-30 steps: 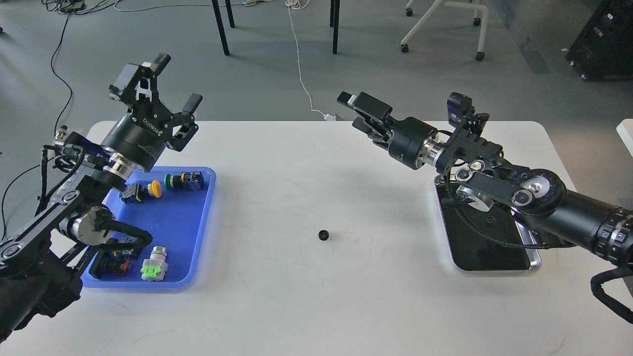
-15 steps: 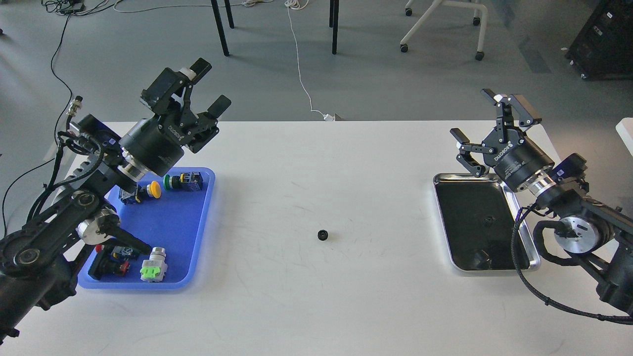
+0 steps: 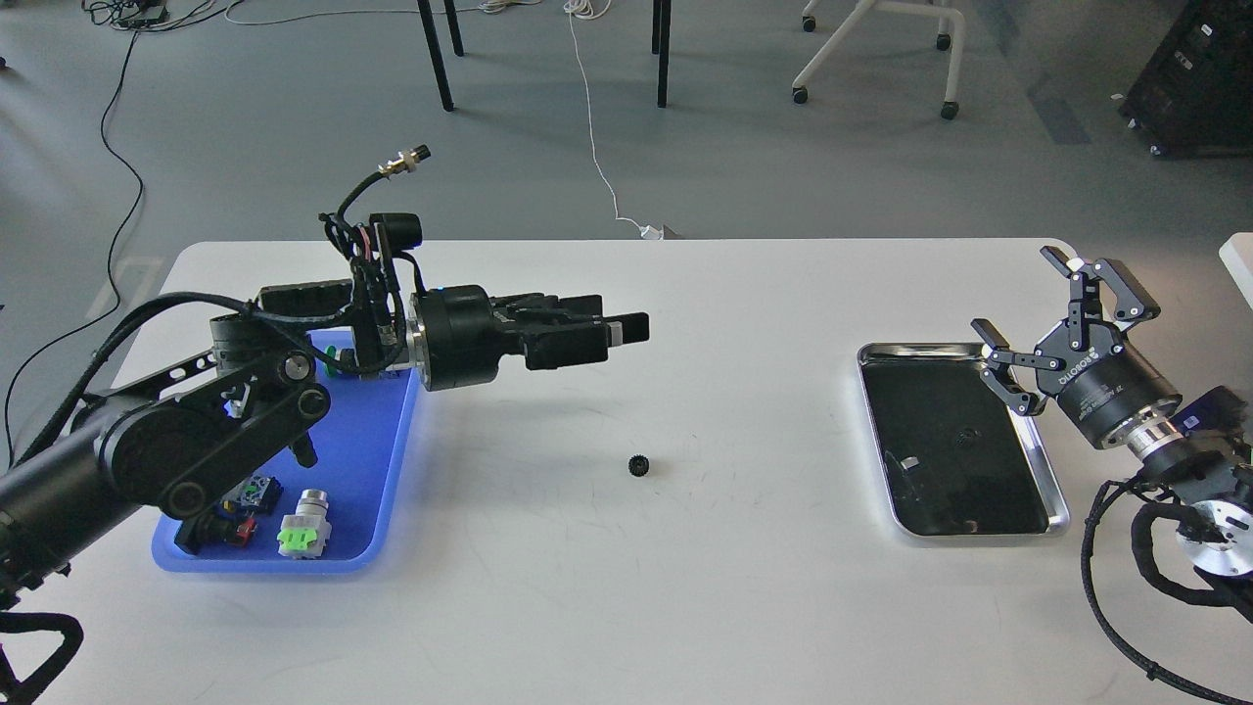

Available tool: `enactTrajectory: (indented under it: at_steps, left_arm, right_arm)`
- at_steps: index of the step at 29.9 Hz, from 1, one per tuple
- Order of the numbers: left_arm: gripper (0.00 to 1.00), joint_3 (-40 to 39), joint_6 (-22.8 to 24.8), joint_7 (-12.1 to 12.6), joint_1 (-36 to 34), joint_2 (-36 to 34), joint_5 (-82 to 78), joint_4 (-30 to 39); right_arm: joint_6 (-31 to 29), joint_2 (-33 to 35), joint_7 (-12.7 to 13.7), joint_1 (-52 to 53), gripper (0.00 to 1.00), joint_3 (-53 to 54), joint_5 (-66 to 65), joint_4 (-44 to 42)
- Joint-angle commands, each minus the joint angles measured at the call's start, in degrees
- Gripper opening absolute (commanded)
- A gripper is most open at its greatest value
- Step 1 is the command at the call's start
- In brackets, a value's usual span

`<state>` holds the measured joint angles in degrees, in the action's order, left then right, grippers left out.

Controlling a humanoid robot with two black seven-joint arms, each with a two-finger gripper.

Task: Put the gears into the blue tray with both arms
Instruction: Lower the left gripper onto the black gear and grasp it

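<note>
Table (image 3: 626, 587): carrying everything, both trays and one loose gear.
Left arm (image 3: 196, 431): reaching out well above the table, wrist lying level, pointing toward the middle.
Right arm (image 3: 1165, 460): holding back at the table's right edge, tilting up and away.
Blue tray (image 3: 387, 460): sitting behind and under the left arm's wrist, well back from the fingertips; holding push-button switches (image 3: 303, 529), no gear showing in it.
Steel tray (image 3: 1028, 529): lying just beside and below the right gripper, on its inner side.
Left gripper (image 3: 626, 331): seen side-on, fingers overlapping; whether spread or pressed together, cannot tell.
Right gripper (image 3: 1062, 304): fingers spread wide, gripping nothing.
Gear on table (image 3: 640, 465): lying free, just ahead of and below the left fingertips, not touching them.
Gear in steel tray (image 3: 967, 434): faint dark speck, near and below the right gripper's fingertips.
Step in hand: judging by the pose, approaching the first pick, nothing yet grasped.
Next move: likely tipping the left wrist down, bringing the fingers around the table gear, closing gently on so small a part.
</note>
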<state>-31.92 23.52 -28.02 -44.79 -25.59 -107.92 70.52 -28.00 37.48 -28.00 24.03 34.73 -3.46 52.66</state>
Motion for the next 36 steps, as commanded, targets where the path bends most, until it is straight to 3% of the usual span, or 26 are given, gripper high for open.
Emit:
enactTrajectory:
  at_steps: [1,10,16,36]
  left_arm:
    - [0.98,5.45,-1.72,0.02,-3.10,2.46,-12.45,-3.72]
    - [0.97,13.72,-3.13,0.02,-5.39,9.06,-17.08,-10.14]
    - [0.96,18.64,-3.22,0.02,-5.65,9.86,-17.08,-11.55]
    - [0.79,23.13,-3.74,0.02,-7.15,16.01,-17.08,-18.40]
  right_arm:
    - [0.00,0.05,0.00,-0.65,0.99,0.08,0.12,-0.01]
    - [0.00,0.05,0.00,-0.91,0.99,0.08,0.12,-0.01]
    - [0.00,0.05,0.00,-1.26,0.99,0.08,0.12,-0.01]
    - [0.00,0.84,0.00,-1.70,0.99,0.08,0.04,-0.10]
